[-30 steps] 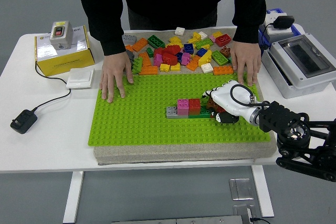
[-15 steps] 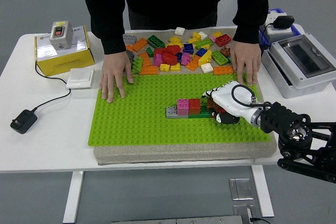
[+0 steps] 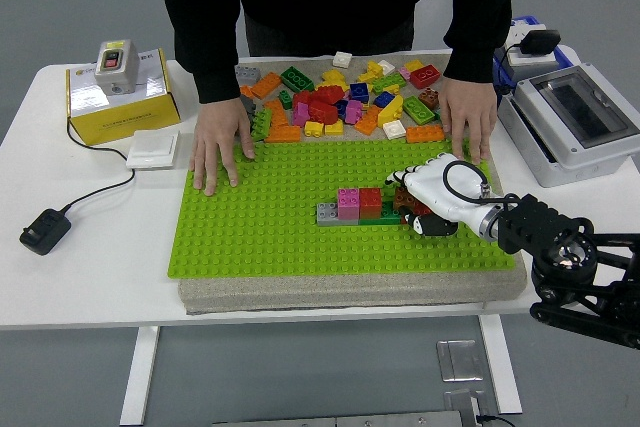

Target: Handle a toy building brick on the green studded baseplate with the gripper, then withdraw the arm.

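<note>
Evidently the handling step is under way: the right robot hand (image 3: 425, 197) sits low on the green baseplate (image 3: 260, 237), toward its right edge, fingers curled over a dark brick (image 3: 408, 203) at the right end of a short built row (image 3: 352, 206) of grey, pink, red and green bricks. Whether it truly grips or merely presses, I cannot tell. Next, I judge, it must let go and draw back rightward. A person's hands (image 3: 220, 142) rest flat on the baseplate's far corners, one just beyond the robot hand; loose bricks (image 3: 335, 102) crowd the far edge. A grey box (image 3: 575, 122) sits near the bench's right edge.
</note>
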